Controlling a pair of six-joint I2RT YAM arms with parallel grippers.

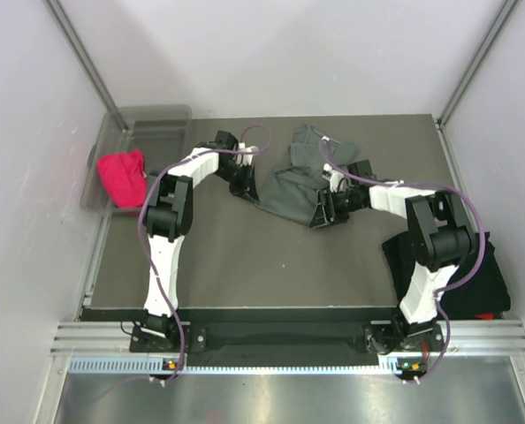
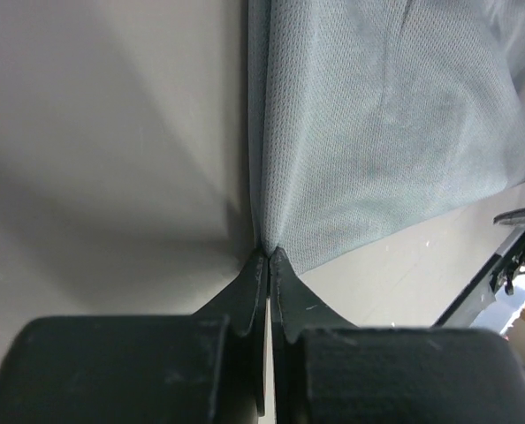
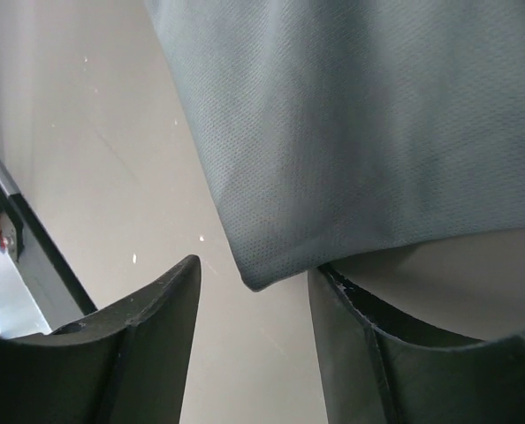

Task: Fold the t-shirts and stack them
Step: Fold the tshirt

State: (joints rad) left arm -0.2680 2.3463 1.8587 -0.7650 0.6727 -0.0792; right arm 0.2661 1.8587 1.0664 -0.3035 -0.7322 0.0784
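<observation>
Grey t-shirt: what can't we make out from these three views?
- Top external: grey t-shirt partly hidden under both wrists; label too small.
- Left wrist: shirt cut off top and right.
- Right wrist: shirt cut off at top; contact with jaws unclear.
- Top external: black t-shirts partly behind right arm; count unclear.
</observation>
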